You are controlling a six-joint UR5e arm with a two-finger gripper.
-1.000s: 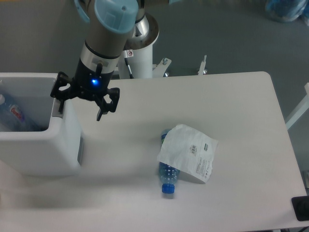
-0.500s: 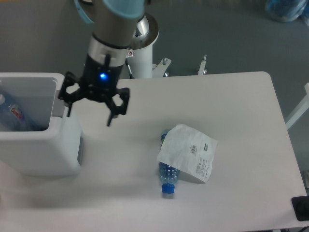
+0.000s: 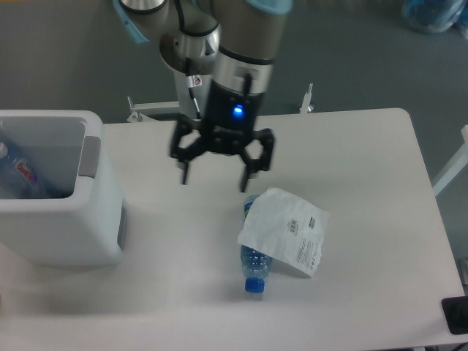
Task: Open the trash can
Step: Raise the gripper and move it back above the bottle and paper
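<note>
Overhead view of the workspace. The trash can (image 3: 66, 219) stands at the left edge of the white table (image 3: 365, 161), its frame cut off by the picture border; its interior is exposed and a plastic bottle (image 3: 18, 179) lies inside, so the lid appears already raised — the task reads as essentially complete. The grey push-button strip (image 3: 91, 156) sits on the can's right rim. The gripper (image 3: 216, 179) hangs above the table centre, well apart from the can, its two fingers spread wide and holding nothing. Good practice for what remains, as a judgement: keep the arm high and clear of the can's right wall so that no contact jars the lid shut, and avoid descending onto the objects just below the fingers — a clear bottle with a blue cap (image 3: 254, 270) partly covered by a crumpled white label sheet (image 3: 287, 232). Not visible: the lid itself, its hinge, and the can's left portion; whether the lid is latched open cannot be told. The gripper's height above the table is hard to gauge from this single top-down view.
</note>
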